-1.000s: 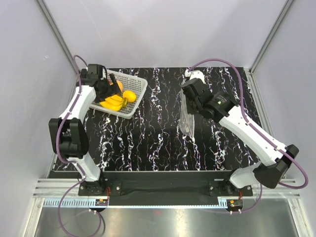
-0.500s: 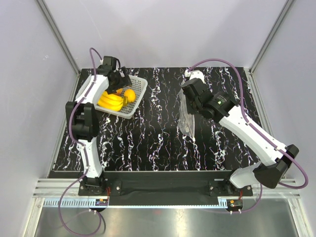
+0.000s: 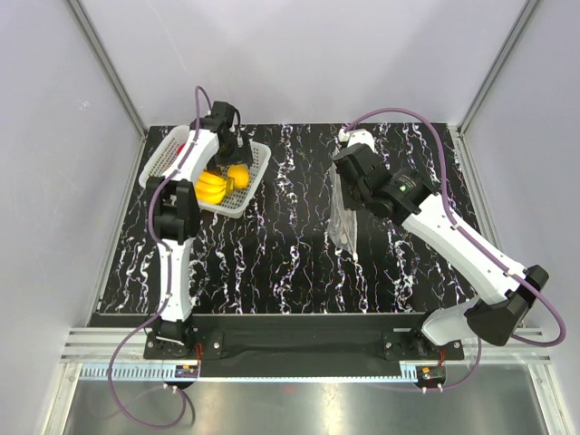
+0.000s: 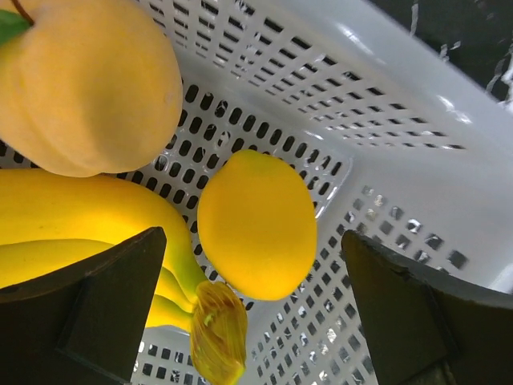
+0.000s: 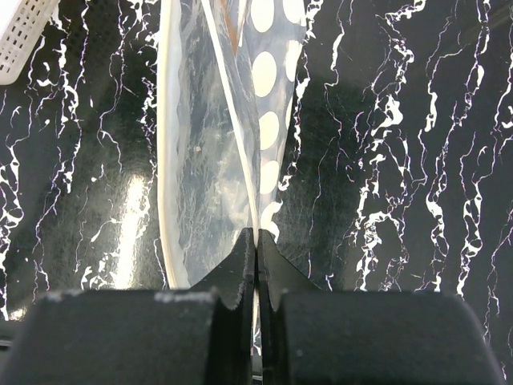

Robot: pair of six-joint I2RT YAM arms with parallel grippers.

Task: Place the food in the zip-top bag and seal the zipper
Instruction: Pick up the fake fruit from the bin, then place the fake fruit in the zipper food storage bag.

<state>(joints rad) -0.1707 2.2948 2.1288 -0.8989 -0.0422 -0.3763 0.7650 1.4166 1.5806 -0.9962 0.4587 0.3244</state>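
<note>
Swung farther across the white basket (image 3: 166, 149) than a moment ago, the left claw (image 4: 252, 241) hangs spread over the food. A round yellow fruit (image 4: 256, 224) lies between its fingers, the bananas (image 4: 80, 216) by one finger, and a yellow-pink fruit (image 4: 88, 80) beyond them. The right claw (image 5: 255, 241), unmoved, pinches an edge of the zip-top bag (image 5: 208, 144), which stretches ahead of it over the bench (image 3: 272, 263).
</note>
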